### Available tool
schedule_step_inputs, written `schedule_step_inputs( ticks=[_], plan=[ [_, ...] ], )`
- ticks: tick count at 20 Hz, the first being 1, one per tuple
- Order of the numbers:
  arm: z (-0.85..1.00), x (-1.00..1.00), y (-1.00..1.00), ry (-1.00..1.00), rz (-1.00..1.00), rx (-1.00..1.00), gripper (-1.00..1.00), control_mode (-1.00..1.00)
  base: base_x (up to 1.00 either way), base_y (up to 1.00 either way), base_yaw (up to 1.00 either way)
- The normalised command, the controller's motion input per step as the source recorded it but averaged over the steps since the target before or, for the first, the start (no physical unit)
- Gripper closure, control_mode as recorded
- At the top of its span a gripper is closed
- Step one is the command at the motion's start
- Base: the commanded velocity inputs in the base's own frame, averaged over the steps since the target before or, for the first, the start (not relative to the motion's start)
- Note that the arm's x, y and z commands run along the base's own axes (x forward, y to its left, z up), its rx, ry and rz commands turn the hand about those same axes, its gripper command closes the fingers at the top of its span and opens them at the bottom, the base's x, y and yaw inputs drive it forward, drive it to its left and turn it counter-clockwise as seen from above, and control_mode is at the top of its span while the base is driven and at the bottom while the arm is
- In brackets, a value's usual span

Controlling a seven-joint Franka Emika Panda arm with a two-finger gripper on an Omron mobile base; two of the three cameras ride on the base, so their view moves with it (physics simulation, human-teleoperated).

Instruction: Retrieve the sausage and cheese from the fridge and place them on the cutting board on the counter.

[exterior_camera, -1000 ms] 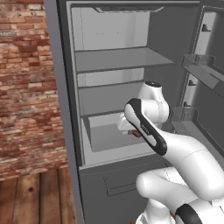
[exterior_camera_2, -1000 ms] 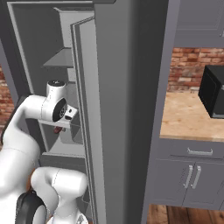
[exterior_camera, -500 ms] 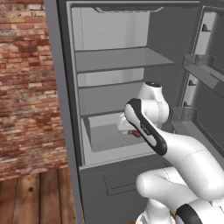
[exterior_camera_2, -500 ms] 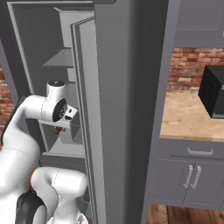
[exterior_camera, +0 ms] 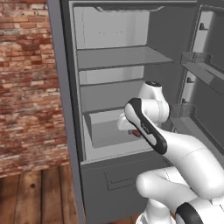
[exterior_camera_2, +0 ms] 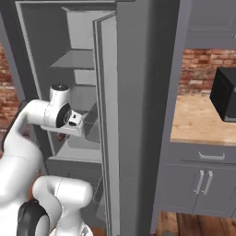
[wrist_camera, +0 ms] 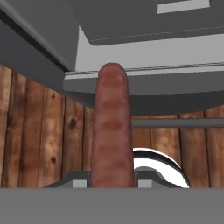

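In front of the open fridge, above the floor, the pincer pinched the reddish-brown sausage.

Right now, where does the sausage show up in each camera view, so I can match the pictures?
Left base view: the sausage is a small reddish bit at centre, beside the arm's forearm, in front of the fridge lower compartment.
Right base view: a reddish speck at left, just under the white hand.
Hand view: large, centre, standing up from the shut gripper.
Shared landmark: the fridge's pale grey interior.
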Motion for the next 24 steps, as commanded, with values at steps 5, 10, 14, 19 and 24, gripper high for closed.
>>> schedule_step_inputs(
  ticks=[5,10,14,19,24],
  plan=[
    [0.00,0.00,0.00,0.00,0.00,0.00,1.00,1.00,-0.48,0.59,0.03],
    [0.00,0.00,0.00,0.00,0.00,0.00,1.00,1.00,-0.16,0.92,0.02],
    [0.00,0.00,0.00,0.00,0.00,0.00,1.00,1.00,-0.10,0.61,0.48],
    [0.00,0.00,0.00,0.00,0.00,0.00,1.00,1.00,-0.17,0.33,0.76],
    [0.00,0.00,0.00,0.00,0.00,0.00,1.00,1.00,-0.14,0.12,0.96]
  ],
)
